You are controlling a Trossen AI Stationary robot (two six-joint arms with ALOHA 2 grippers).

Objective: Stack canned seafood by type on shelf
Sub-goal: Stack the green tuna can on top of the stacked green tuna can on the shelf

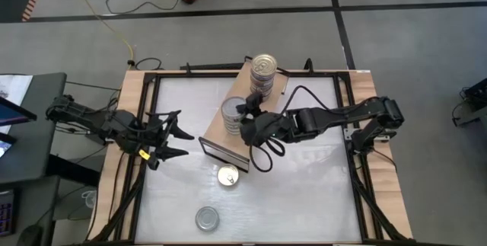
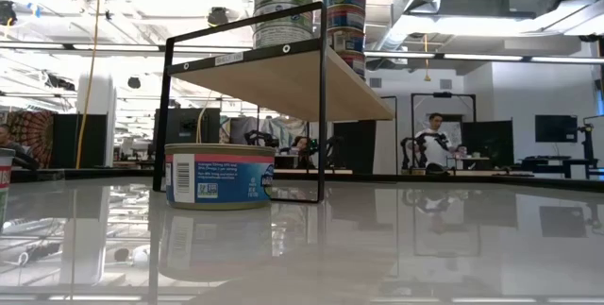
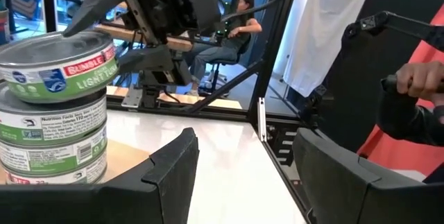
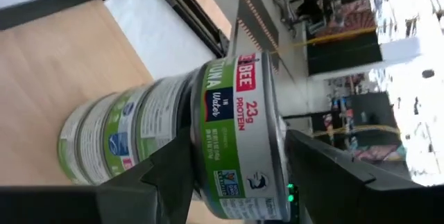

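The high view lays out the whole table (image 1: pixel 304 200), and it shows the top can of the near stack (image 1: pixel 232 116) on the shelf (image 1: pixel 228 135) at the right gripper fingers. A taller far stack (image 1: pixel 263 75) stands toward the shelf's other end. Two loose tins lie on the table, a gold-lidded tin (image 1: pixel 228 176) just off the shelf and a silver-lidded tin (image 1: pixel 207 218) nearer the table edge. The left gripper (image 1: pixel 176 142) hangs open and empty at the table's left side.

The low view also shows a tin on the table beside the shelf's black frame (image 2: pixel 321 126), with both stacks above the board.

In the left wrist view, the top can (image 3: pixel 59 68) sits tilted on its stack.

The right wrist view shows that can (image 4: pixel 239 134) between the right gripper's fingers (image 4: pixel 173 172), which close on it.
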